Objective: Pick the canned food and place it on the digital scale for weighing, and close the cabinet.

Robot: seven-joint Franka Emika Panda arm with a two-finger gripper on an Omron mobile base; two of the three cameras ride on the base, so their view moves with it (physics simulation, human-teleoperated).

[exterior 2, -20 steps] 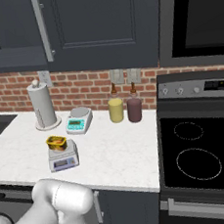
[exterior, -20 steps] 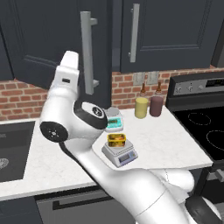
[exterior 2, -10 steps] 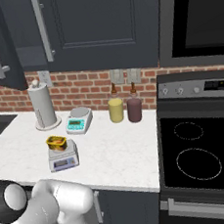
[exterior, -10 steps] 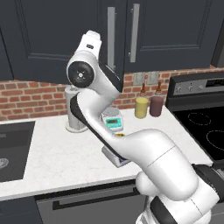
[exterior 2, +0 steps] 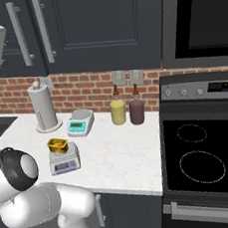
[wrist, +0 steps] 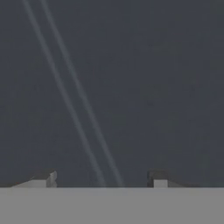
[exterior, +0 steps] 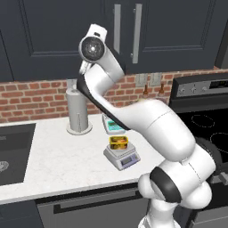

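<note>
The canned food (exterior: 119,142) (exterior 2: 58,144), a low yellow tin with a dark top, rests on the square platter of the light grey digital scale (exterior: 124,158) (exterior 2: 64,163) on the counter. High above it my arm reaches up to the dark grey cabinet (exterior: 53,40) (exterior 2: 100,22), whose doors lie flush, with two silver bar handles (exterior: 137,32) (exterior 2: 44,31) side by side. In the hand view my gripper (wrist: 103,181) faces the flat dark door at close range, its fingertips (wrist: 43,179) wide apart with nothing between them. Two pale diagonal lines cross that door face.
A white scale with a teal front (exterior: 113,126) (exterior 2: 80,123) and a paper towel roll (exterior: 78,111) (exterior 2: 42,108) stand behind the tin. Two bottles (exterior 2: 118,110) sit by the brick wall. A sink (exterior: 13,151) lies left, a stove (exterior 2: 200,151) right.
The arm has swung up from over the counter to the cabinet front. The left cabinet door, standing out a second ago, now lies flush. Tin and scale have not moved.
</note>
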